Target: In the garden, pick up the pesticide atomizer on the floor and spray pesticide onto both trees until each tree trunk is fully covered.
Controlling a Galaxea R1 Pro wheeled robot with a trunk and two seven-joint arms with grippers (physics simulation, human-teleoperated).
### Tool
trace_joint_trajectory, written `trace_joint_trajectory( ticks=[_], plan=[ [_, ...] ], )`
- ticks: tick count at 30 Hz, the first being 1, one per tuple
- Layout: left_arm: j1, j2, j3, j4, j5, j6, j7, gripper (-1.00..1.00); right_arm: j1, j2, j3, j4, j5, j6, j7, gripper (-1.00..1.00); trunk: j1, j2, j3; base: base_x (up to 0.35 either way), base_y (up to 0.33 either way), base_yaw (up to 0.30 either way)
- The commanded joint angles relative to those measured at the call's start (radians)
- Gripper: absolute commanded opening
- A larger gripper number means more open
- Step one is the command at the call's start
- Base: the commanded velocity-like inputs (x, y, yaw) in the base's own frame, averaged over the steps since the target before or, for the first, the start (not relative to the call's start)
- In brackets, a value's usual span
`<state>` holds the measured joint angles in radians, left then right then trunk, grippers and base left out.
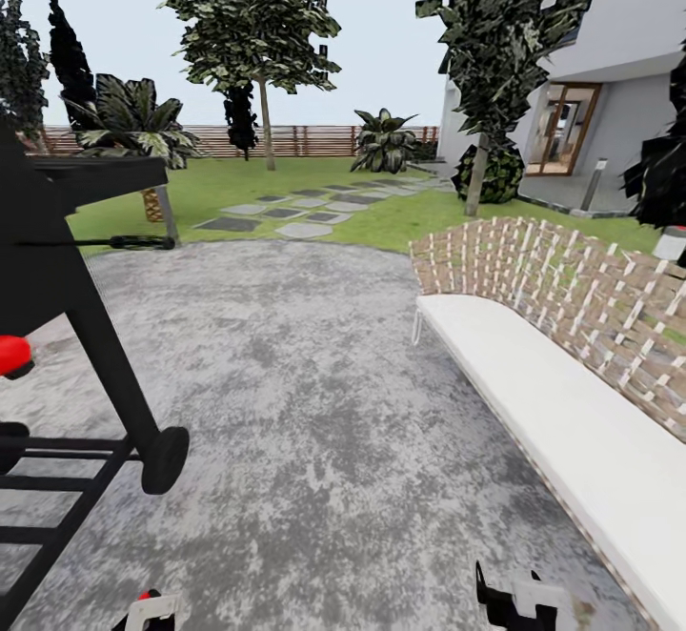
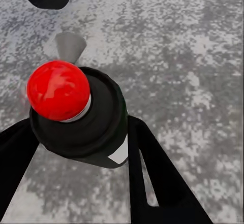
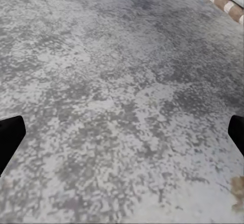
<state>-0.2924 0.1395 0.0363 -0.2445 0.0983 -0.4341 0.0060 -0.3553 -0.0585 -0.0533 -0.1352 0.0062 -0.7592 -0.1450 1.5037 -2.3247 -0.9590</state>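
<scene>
In the left wrist view my left gripper [image 2: 81, 150] is shut on the pesticide atomizer [image 2: 86, 122], a dark round body with a red ball on top and a light grey nozzle [image 2: 70, 46] pointing away over the paving. The atomizer's red top [image 1: 145, 598] peeks in at the head view's lower edge. My right gripper [image 3: 122, 132] is open and holds nothing; its fingertips [image 3: 10, 135] frame bare paving, and it also shows low in the head view [image 1: 519, 602]. Two trees stand ahead on the lawn: one trunk [image 1: 266, 126] far off at centre, the other trunk [image 1: 475, 176] nearer, to the right.
A black grill cart [image 1: 90, 307] with a wheel [image 1: 164, 459] stands close on the left. A white bench [image 1: 553, 393] with a woven back runs along the right. Grey paving lies between them. Stepping stones [image 1: 286, 212], a palm [image 1: 133, 126], a fence and a house [image 1: 619, 78] lie beyond.
</scene>
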Motion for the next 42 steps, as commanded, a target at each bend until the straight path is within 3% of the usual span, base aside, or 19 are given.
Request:
trace_joint_trajectory(
  ticks=[1, 16, 31, 42],
  plan=[
    [-0.001, 0.0, -0.002, 0.001, 0.009, -0.003, -0.001, -1.0, -0.001, 0.0, -0.005, 0.0, 0.001, -0.003, 0.002, 1.0, 0.0, 0.0, -0.001, 0.341, -0.093, 0.004],
    [-0.001, 0.0, -0.001, 0.001, 0.009, -0.003, -0.001, -1.0, -0.001, 0.0, -0.005, 0.0, 0.0, -0.003, 0.002, 1.0, 0.0, 0.0, -0.001, 0.341, -0.09, 0.006],
    [-0.001, 0.0, -0.001, 0.001, 0.009, -0.003, -0.001, -1.0, -0.001, 0.001, -0.005, 0.0, 0.001, -0.003, 0.002, 1.0, 0.0, 0.0, 0.001, 0.341, -0.087, 0.248],
    [-0.001, 0.0, -0.001, 0.001, 0.009, -0.003, -0.001, -1.0, -0.001, 0.0, -0.005, 0.0, 0.0, -0.003, 0.002, 1.0, 0.0, 0.0, 0.002, 0.341, -0.09, 0.029]
  ],
)
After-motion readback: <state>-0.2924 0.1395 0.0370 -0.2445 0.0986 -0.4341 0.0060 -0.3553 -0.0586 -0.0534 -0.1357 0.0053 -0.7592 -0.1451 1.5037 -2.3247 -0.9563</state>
